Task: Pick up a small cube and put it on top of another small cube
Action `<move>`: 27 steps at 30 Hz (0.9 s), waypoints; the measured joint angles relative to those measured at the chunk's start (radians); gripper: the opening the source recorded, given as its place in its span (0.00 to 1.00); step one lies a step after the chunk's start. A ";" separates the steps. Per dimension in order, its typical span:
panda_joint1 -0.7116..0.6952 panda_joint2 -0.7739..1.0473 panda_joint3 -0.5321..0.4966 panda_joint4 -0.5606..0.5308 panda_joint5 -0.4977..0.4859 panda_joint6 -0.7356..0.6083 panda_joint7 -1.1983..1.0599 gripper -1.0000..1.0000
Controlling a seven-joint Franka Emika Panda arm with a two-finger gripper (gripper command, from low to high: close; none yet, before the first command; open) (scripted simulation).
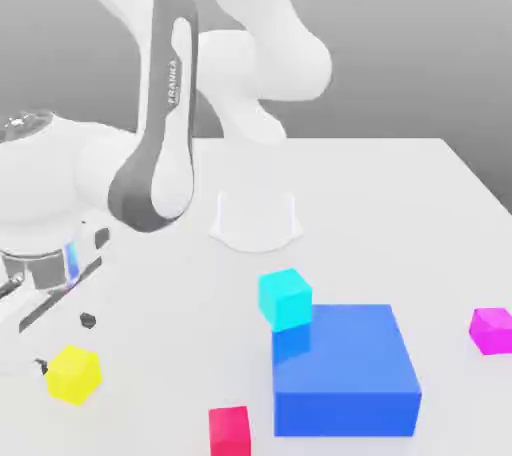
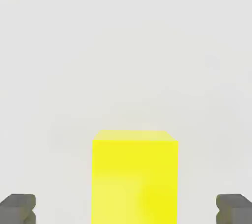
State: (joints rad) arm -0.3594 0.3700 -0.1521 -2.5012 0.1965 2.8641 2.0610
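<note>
Your arm [image 1: 165, 114] is folded low over the table's [image 1: 400, 194] near corner on the exterior view's left, the white wrist housing bent down so the hand sits just above the surface. The gripper [image 1: 64, 344] points at the table there, and its jaws are spread wide with nothing between them gripped: in the hand view you see one dark fingertip [image 2: 18, 208] at each lower corner, with clear gaps between them and the yellow faces. The small cube [image 1: 73, 374] rests on the table directly under your hand, sitting between the two fingertips without touching either. It is a plain, bright yellow block with flat unmarked sides; in the hand view [image 2: 134, 176] its top face reads slightly paler than the side facing the camera, and it stands square on the surface, not tilted. Elsewhere on the table, well apart from your hand, you have a cyan cube [image 1: 285, 297] touching the back corner of the big blue block [image 1: 345, 372], a red-pink cube [image 1: 230, 431] near the front edge, and a magenta cube [image 1: 492, 330] on the exterior view's right.
</note>
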 joint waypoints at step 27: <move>0.299 -0.201 0.045 0.033 -0.141 -0.230 0.571 0.00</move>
State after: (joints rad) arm -0.0603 0.1687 -0.1067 -2.4682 0.0559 2.6337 2.6319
